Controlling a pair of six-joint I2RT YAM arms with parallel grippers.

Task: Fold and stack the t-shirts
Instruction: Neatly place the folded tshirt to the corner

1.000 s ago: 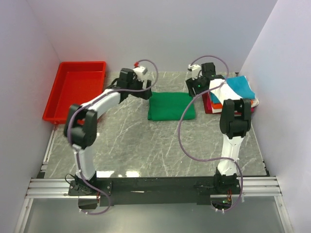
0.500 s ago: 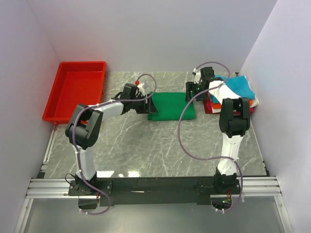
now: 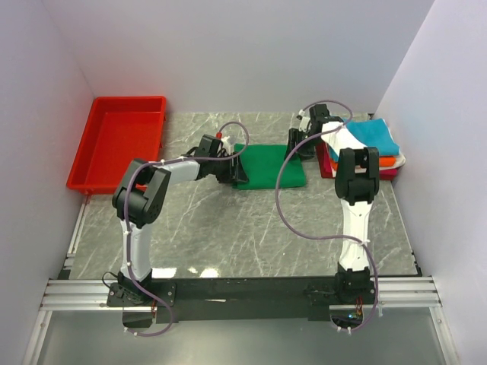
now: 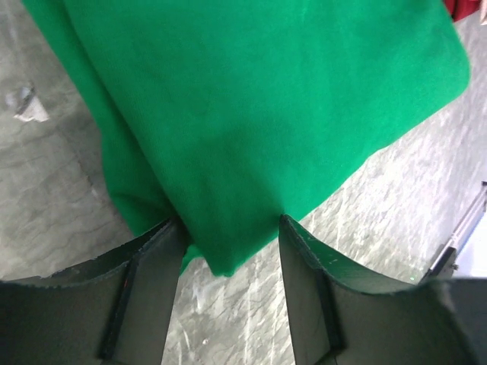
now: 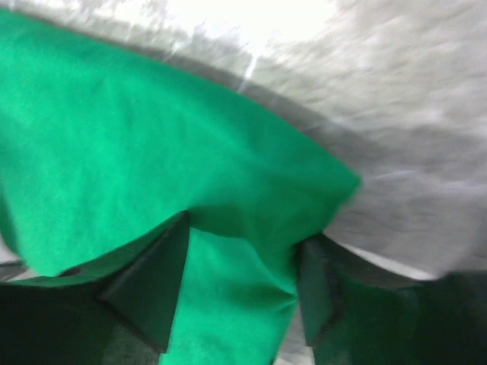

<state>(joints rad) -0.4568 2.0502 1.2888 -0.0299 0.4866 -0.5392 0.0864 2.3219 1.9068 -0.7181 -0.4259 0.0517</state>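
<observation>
The bright green t-shirt [image 3: 270, 166] lies folded flat on the marble table, mid-back. My left gripper [image 3: 234, 171] is low at its left edge. In the left wrist view [image 4: 228, 258] its jaws are partly closed, with the shirt's corner [image 4: 251, 137] lying between the fingers [image 4: 144, 281]. My right gripper [image 3: 299, 143] is at the shirt's far right corner. In the right wrist view [image 5: 243, 251] its jaws are open around a raised fold of green cloth [image 5: 152, 152]. The stack of folded shirts [image 3: 373, 141], teal on top over white, orange and red, sits at the far right.
A red plastic tray [image 3: 118, 141] stands at the back left, on the table's corner. White walls close in the left, back and right sides. The stack lies just right of the right arm's wrist. Bare marble [image 3: 251, 228] lies in front of the green shirt.
The left gripper has moved right and down to the shirt's left edge. The right gripper has come down to the shirt's far right corner. The shirt has stayed in place.
</observation>
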